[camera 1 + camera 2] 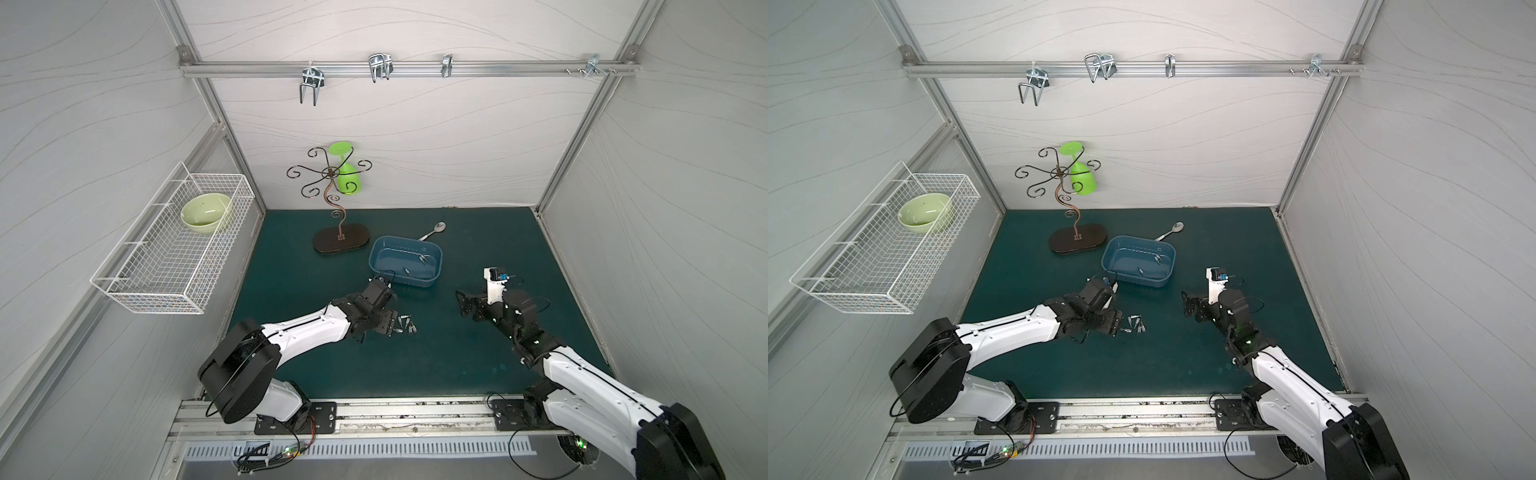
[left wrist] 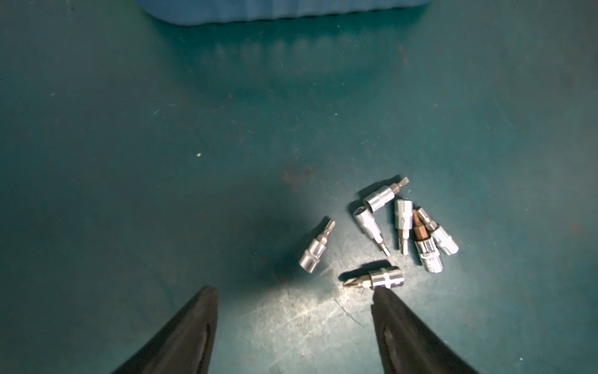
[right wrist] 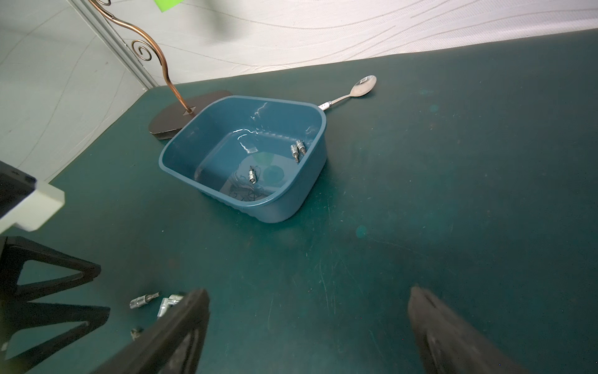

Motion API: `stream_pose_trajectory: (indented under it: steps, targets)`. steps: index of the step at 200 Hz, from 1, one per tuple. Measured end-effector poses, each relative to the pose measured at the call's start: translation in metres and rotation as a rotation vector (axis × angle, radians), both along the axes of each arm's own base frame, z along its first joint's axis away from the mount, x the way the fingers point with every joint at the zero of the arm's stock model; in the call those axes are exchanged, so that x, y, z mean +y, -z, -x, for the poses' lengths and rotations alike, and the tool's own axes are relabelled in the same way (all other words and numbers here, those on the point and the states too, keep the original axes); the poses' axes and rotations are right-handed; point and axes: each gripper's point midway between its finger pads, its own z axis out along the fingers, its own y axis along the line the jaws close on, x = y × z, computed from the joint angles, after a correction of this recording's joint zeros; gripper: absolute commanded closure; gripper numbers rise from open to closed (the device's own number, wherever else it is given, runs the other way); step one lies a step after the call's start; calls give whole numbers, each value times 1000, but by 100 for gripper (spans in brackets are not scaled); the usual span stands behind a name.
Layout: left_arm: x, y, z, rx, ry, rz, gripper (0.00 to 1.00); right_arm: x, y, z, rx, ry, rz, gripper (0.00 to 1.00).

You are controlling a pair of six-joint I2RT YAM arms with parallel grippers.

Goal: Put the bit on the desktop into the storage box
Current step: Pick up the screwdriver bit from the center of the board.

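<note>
Silver spoon (image 3: 348,95) just behind the storage box (image 3: 284,207) — dark stand base (image 3: 168,124) near.

White-shelled arms (image 1: 307,332), black joints (image 1: 239,361), looping black cables (image 1: 1225,448), tapered black fingers (image 2: 191,336).

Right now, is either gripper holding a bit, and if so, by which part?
Nothing is held. The left gripper is open beside the loose bits on the desktop, none between its jaws; the right gripper is open and empty.
</note>
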Motion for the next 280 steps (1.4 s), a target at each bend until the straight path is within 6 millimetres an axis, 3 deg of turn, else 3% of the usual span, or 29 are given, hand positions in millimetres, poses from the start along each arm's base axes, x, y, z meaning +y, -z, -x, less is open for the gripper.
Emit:
stream_pose_trajectory:
  steps: [128, 188, 280]
  targets:
    - [-10, 21, -2, 47, 23, -52, 52, -5, 2, -3, 3, 29, 13, 1]
    - [-8, 32, 0, 74, 24, -76, 58, -5, 3, -3, 5, 29, 14, 1]
    - [-13, 32, -6, 70, 30, -77, 75, -5, 4, -2, 10, 29, 17, 1]
